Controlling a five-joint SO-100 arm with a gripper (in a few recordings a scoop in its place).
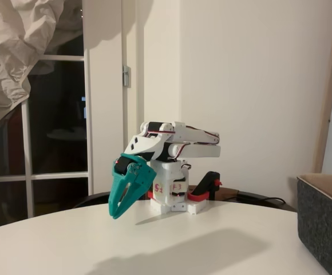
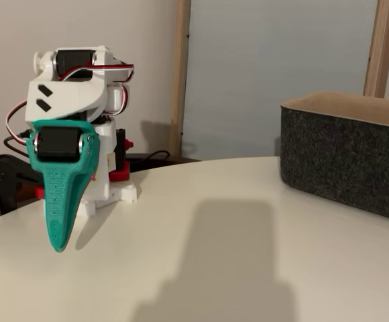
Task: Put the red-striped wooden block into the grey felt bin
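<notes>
The white arm (image 1: 174, 146) sits folded over its base at the far side of the round white surface (image 1: 154, 246). Its teal pincer (image 1: 115, 215) hangs tip-down just above the surface, jaws drawn together to a point with nothing between them; in another fixed view it (image 2: 59, 245) tapers straight down at the left. The grey felt bin (image 2: 345, 161) stands upright at the right, its tan-lined rim open upward and its long wall running near to far; in a fixed view a corner of it (image 1: 323, 229) meets the right edge. Bare surface, crossed by a broad shadow, lies between arm and bin. A black clamp (image 1: 210, 184) stands beside the base.
</notes>
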